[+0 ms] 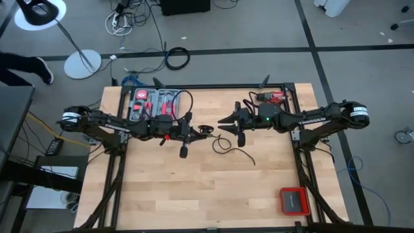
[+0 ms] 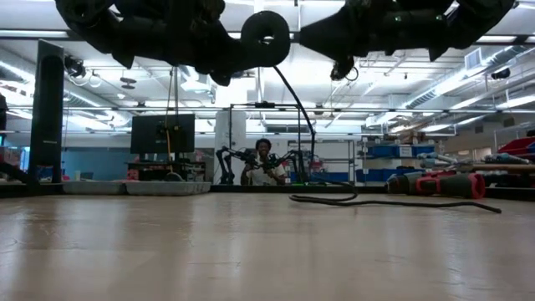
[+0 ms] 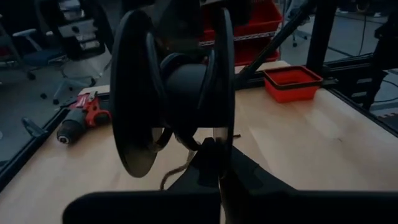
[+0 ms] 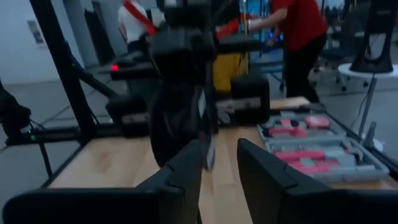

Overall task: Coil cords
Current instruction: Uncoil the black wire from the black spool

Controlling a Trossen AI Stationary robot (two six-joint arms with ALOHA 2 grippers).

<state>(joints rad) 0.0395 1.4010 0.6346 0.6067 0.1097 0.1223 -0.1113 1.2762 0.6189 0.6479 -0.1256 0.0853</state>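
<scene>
The left gripper (image 1: 202,131) is clenching a black spool (image 3: 177,87) above the table (image 1: 194,188), steadying it for winding. The right gripper (image 1: 223,121), fingers parted, is facing it; the cord (image 1: 234,150) is trailing beneath.

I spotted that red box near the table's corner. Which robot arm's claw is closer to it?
The right. The right gripper sits mid-table, on the same side as the red box but well away from it. The left gripper, shut on a spool, is slightly farther.
</scene>
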